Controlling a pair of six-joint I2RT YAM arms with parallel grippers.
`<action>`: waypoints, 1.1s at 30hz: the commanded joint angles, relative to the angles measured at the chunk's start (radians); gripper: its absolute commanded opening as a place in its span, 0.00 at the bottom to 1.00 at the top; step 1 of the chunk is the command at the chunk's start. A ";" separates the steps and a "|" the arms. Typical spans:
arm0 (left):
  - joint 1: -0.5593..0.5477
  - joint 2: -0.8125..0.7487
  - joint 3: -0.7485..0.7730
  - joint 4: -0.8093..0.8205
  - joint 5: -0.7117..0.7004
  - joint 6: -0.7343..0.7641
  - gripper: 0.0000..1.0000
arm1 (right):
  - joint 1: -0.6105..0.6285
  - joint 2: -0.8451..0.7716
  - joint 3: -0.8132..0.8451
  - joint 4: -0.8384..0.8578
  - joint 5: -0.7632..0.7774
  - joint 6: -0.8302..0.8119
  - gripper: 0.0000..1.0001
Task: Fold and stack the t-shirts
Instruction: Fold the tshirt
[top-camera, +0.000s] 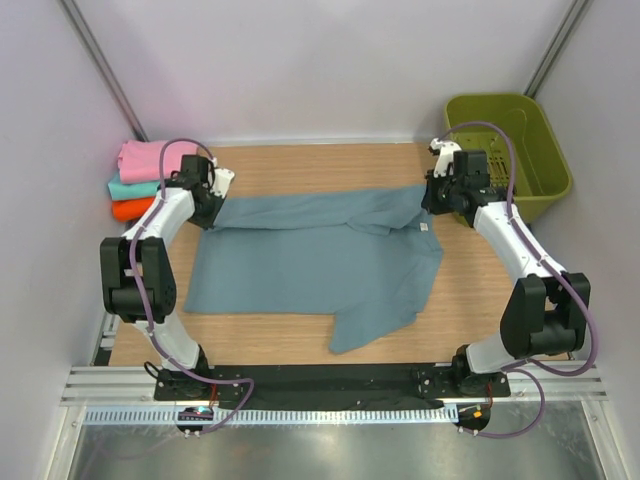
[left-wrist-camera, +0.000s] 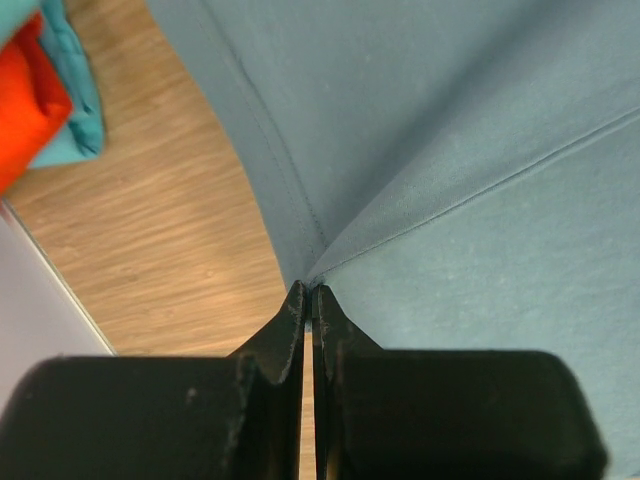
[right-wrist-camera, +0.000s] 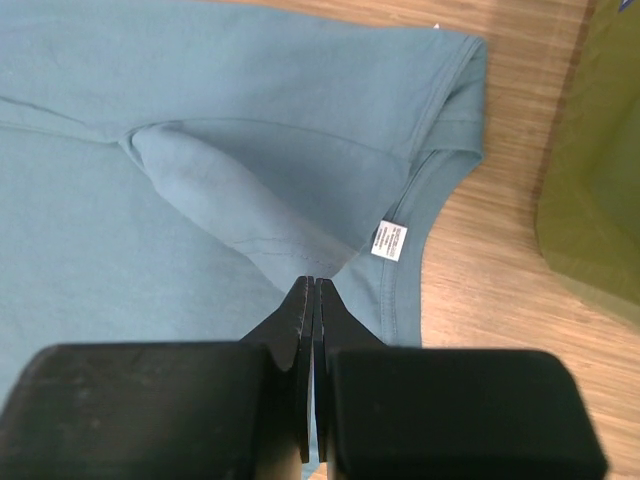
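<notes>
The slate blue-grey t-shirt (top-camera: 310, 265) lies spread mid-bench (top-camera: 480, 300), long axis left to right, with the left end effector (left-wrist-camera: 308, 290) and right end effector (right-wrist-camera: 308, 282) each clenched on its far edge at opposite ends, its body extending toward the bench's near edge.

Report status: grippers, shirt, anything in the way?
Left gripper, right gripper shut on blue-grey t-shirt, far edge. Shirt partly folded on table. Stack and basket clear of it.

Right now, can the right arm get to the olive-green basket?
Probably yes: the olive-green basket sits just beside the right end effector with nothing between, though it is shut on the blue-grey t-shirt.
</notes>
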 joint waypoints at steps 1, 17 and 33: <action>0.010 -0.052 -0.032 0.007 -0.026 -0.024 0.00 | 0.011 -0.060 -0.030 0.033 -0.008 0.001 0.01; 0.021 -0.013 -0.066 0.042 -0.074 -0.001 0.00 | 0.012 -0.088 -0.121 0.062 0.021 -0.042 0.01; 0.020 -0.179 0.029 -0.111 0.121 -0.232 0.81 | 0.011 -0.138 -0.003 0.001 0.047 -0.029 0.49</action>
